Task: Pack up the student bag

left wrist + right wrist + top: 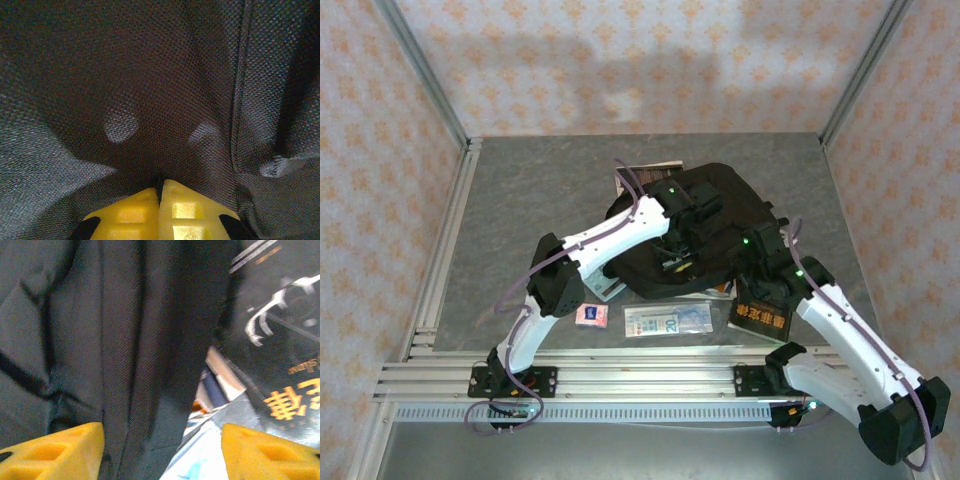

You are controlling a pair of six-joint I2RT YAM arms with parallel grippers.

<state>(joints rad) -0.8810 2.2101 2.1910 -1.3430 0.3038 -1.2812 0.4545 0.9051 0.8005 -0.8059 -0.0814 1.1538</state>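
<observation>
Opening the student bag (pixel 730 200) seems your step: left tool (pixel 160 187) clamps its fabric, right tool (pixel 162 437) stands apart; lift next.

Pink wallpaper with small orange flowers covers the back wall (pixel 720 40) and both side walls. A grey mottled table (pixel 520 200) lies between them, edged by aluminium rails (pixel 640 375) and slanting corner posts (pixel 420 70). A soft shadow (pixel 620 80) falls across the back wall.

Lab robot cell. Aluminium extrusion frame (pixel 425 75), patterned wall panels (pixel 620 60) boxing in a grey worktop (pixel 540 190). Left arm (pixel 610 232) and right arm (pixel 850 335) are bolted to slotted rails (pixel 640 375) at the near edge.
</observation>
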